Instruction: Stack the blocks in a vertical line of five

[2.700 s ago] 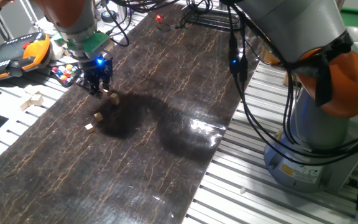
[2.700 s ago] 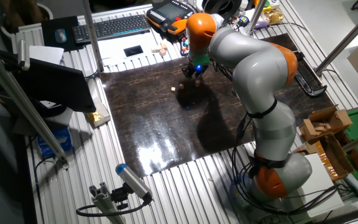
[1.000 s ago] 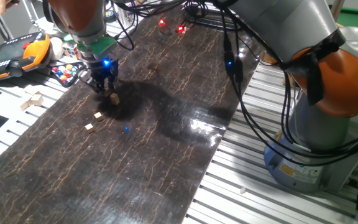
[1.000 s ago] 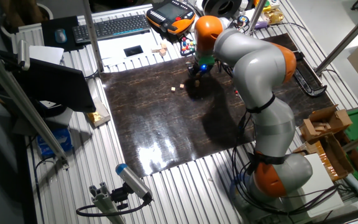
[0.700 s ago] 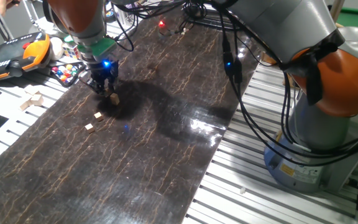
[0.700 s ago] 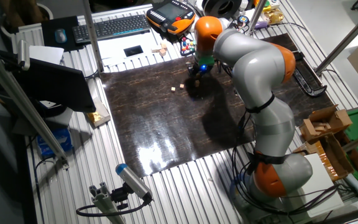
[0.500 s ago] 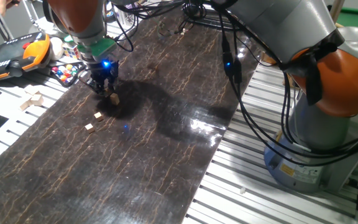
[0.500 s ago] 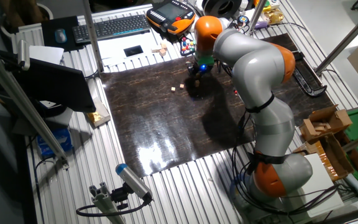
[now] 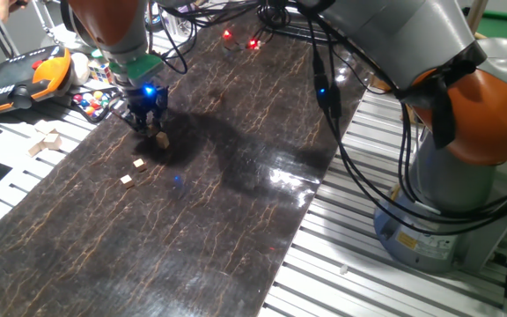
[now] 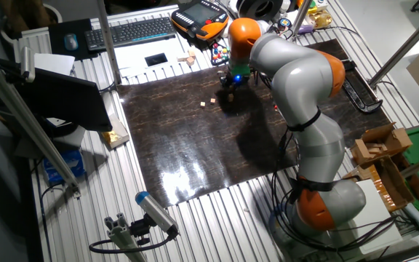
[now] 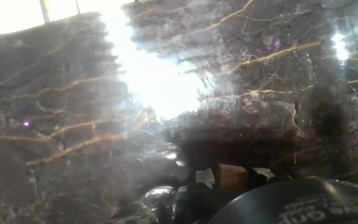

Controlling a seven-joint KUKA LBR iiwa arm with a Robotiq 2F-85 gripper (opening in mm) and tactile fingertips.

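tan block (image 9: 162, 138) beside gripper (image 9: 147, 126), nothing shifted

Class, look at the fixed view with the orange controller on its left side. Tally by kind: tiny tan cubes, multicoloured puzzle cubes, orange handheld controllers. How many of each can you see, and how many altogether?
Tiny tan cubes: 3
Multicoloured puzzle cube: 1
Orange handheld controller: 1
Total: 5
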